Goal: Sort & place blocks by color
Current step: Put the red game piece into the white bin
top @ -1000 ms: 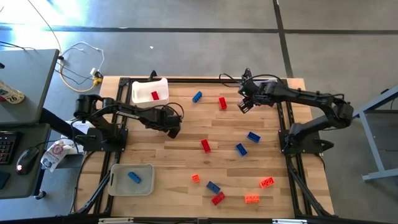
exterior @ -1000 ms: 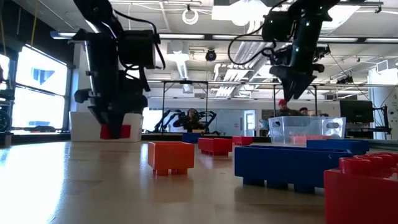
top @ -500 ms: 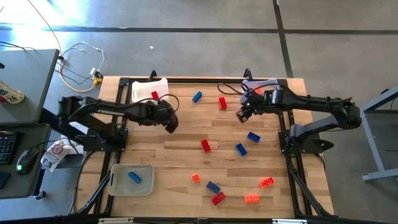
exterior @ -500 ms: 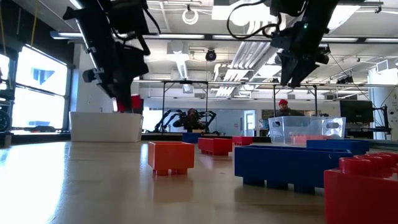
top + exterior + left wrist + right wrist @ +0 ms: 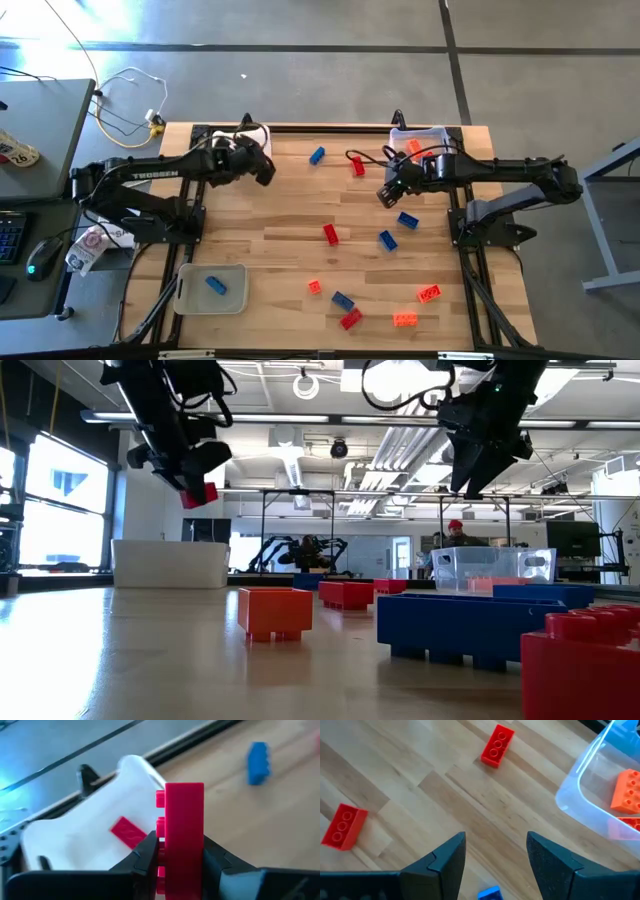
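Observation:
My left gripper [image 5: 262,172] is shut on a red brick [image 5: 184,827] and hangs in the air beside the white far-left tray [image 5: 75,827], where another red brick [image 5: 129,831] lies. In the low view the held brick [image 5: 198,495] is well above the table. My right gripper [image 5: 385,193] is open and empty, hovering over the table's far middle [image 5: 495,865], with two red bricks [image 5: 496,746] [image 5: 343,826] on the wood below it. Loose blue [image 5: 317,155], red [image 5: 331,234] and orange [image 5: 405,319] bricks lie flat on the table. My left gripper pinches the red brick between its two fingers [image 5: 150,852], one on each broad side near the brick's lower end [image 5: 182,865]. The brick stands on end in the hold, its studs [image 5: 160,799] facing sideways, and is lifted clear of the table.
A clear tray [image 5: 418,140] at the far right holds orange bricks [image 5: 627,790]. A whitish tray [image 5: 212,288] at the near left holds a blue brick. More bricks are scattered over the near right [image 5: 429,293]. Bare wood shows at the table's left middle.
My left gripper has carried the red brick up and toward the far-left tray, keeping its hold. My right gripper has moved from beside the clear tray toward the near edge, out over the table's middle.

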